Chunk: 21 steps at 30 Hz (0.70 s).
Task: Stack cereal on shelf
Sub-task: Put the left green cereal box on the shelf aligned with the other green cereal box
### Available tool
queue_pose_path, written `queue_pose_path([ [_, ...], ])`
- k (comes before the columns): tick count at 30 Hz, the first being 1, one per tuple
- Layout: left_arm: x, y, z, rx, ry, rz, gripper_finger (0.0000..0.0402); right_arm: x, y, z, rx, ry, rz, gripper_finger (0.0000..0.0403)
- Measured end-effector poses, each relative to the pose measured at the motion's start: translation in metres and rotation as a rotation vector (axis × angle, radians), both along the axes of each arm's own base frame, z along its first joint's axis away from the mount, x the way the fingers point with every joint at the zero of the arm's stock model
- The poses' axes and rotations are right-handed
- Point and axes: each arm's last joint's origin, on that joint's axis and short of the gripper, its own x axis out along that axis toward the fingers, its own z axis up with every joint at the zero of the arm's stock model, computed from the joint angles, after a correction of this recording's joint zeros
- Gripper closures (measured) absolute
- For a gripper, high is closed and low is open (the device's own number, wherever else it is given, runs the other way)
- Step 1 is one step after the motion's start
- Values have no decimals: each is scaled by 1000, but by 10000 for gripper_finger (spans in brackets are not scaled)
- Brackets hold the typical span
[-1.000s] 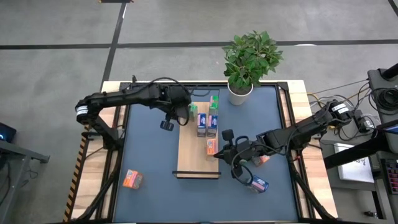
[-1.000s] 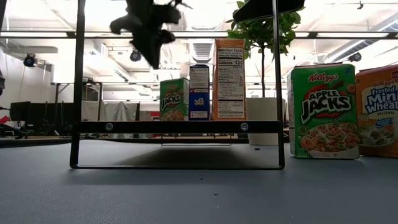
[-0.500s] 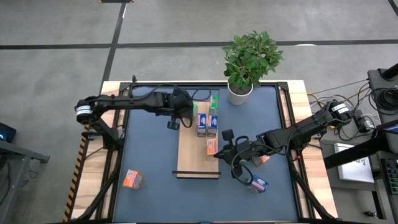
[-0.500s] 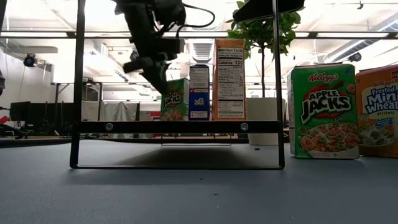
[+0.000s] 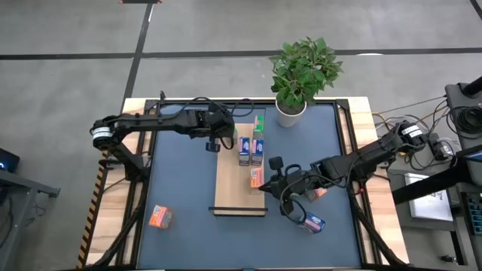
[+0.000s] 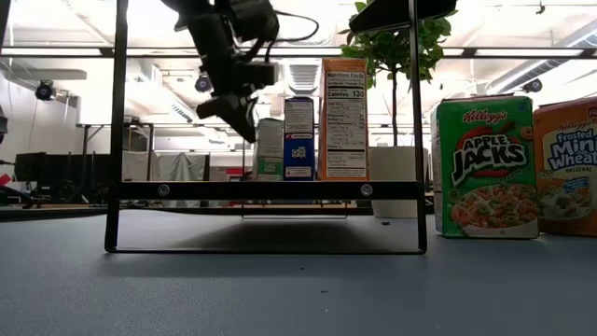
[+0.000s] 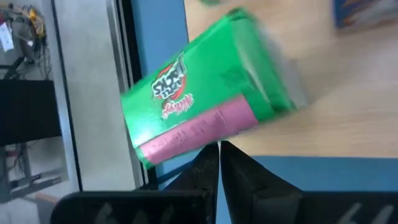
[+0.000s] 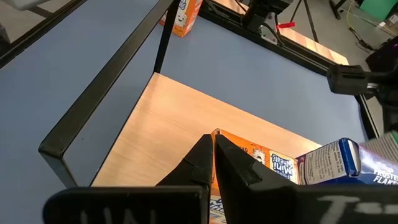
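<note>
The shelf [image 5: 230, 192] is a light-wood board on a black frame. On it stand a green cereal box [image 6: 270, 149] at the far left corner, two blue boxes [image 5: 250, 150] and an orange box [image 5: 257, 178]. My left gripper [image 6: 246, 126] is shut, its tips at the green box's upper left. My right gripper [image 8: 212, 144] is shut just above the orange box [image 8: 252, 163]; I cannot tell whether it touches. A second green box [image 5: 260, 120] stands at the board's far end. My left gripper has its shut fingertips [image 7: 217, 152] against the green box's pink-printed side [image 7: 205, 132], near that side's edge. The fingers slant down from the table's left. The box stands upright on the board, its narrow side toward the near edge.
A potted plant [image 5: 301, 71] stands at the far edge, right of the board. An orange box [image 5: 160, 217] lies near the table's near left. A blue box [image 5: 313, 223] and another box [image 5: 318, 193] lie under my right arm. Two large boxes [image 6: 485, 168] stand right of the shelf.
My left gripper has come down and gone toward the table's right, to the green box on the board's far left corner. The box has turned about while staying upright: its printed front faced the near edge, now its narrow side does.
</note>
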Motion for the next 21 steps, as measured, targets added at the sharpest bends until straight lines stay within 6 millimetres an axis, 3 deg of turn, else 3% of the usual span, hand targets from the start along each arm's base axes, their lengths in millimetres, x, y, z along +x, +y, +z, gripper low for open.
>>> queue_pose_path([
  [9,-4,4,-27,14,-15,0,402,0,0,0,1,0,-1,394],
  [21,3,5,-25,-14,-126,-27,402,0,0,0,1,0,0,394],
])
